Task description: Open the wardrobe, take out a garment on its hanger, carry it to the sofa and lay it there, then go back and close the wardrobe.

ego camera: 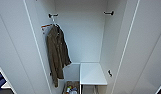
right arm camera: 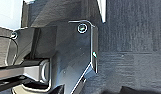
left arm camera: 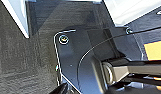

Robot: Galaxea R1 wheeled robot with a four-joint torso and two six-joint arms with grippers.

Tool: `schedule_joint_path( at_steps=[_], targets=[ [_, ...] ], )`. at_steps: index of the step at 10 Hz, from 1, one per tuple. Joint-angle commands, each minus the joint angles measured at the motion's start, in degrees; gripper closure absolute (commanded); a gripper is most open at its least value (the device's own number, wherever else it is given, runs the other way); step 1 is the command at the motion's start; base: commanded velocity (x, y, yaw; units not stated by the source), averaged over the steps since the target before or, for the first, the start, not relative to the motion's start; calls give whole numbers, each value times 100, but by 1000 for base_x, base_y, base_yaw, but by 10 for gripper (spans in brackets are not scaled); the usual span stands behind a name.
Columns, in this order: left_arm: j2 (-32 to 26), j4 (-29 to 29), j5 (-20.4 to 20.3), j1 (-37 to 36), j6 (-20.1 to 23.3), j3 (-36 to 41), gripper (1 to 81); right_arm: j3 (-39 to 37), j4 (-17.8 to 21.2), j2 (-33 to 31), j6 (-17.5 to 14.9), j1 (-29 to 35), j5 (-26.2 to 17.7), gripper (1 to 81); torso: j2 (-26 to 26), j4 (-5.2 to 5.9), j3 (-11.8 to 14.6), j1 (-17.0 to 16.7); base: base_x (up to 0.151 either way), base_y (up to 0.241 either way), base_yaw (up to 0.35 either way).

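The wardrobe (ego camera: 82,37) stands open right in front of me in the head view, its white doors swung out to the left (ego camera: 16,50) and right (ego camera: 146,50). Inside, an olive-green jacket (ego camera: 57,53) hangs at the left from a dark bracket (ego camera: 53,15). A matching bracket (ego camera: 109,12) sits at the upper right with nothing on it. Both wrist views look down on dark grey carpet (left arm camera: 21,57) (right arm camera: 131,50) past the robot's own dark plate.
A white box-like shelf (ego camera: 92,72) fills the wardrobe's lower right. A low open box with small items (ego camera: 71,89) sits on its floor to the left. A small dark hook (ego camera: 109,73) is on the right inner wall. White panel edges (left arm camera: 17,15) (right arm camera: 102,10) rise from the carpet.
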Motion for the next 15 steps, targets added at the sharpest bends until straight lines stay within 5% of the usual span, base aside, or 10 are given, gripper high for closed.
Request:
schedule_joint_path(
  at_steps=[1,3,5,7,9,11,15],
  targets=[
    [-1734,-257,-205,-535,-692,1359,10,1092,1118,-1420,21,784,244,10,0,0,0,0,0,0,0],
    [-2378,-266,-760,-587,-1142,1624,10,1331,1569,-1897,21,1135,360,10,2,0,0,0,0,0,0],
    [-2930,-249,-1040,-885,-2235,1555,10,1489,1938,-2257,91,1619,360,10,2,0,-2,2,0,0,0],
    [-3317,-249,-980,-1456,-3511,1220,10,1761,2043,-2573,504,2224,316,10,2,0,-2,2,0,0,0],
    [-3626,-249,-918,-2132,-4113,947,10,1955,2043,-2881,1005,2883,193,10,2,0,-2,4,0,0,0],
    [-3741,-240,-171,-3047,-4535,420,10,1911,2043,-3153,1532,3447,-238,10,6,0,-6,4,0,0,0],
    [-3495,-196,1429,-4568,-4535,156,10,1902,2079,-3057,2244,4299,-835,10,11,0,-11,9,0,0,0]
  ],
)
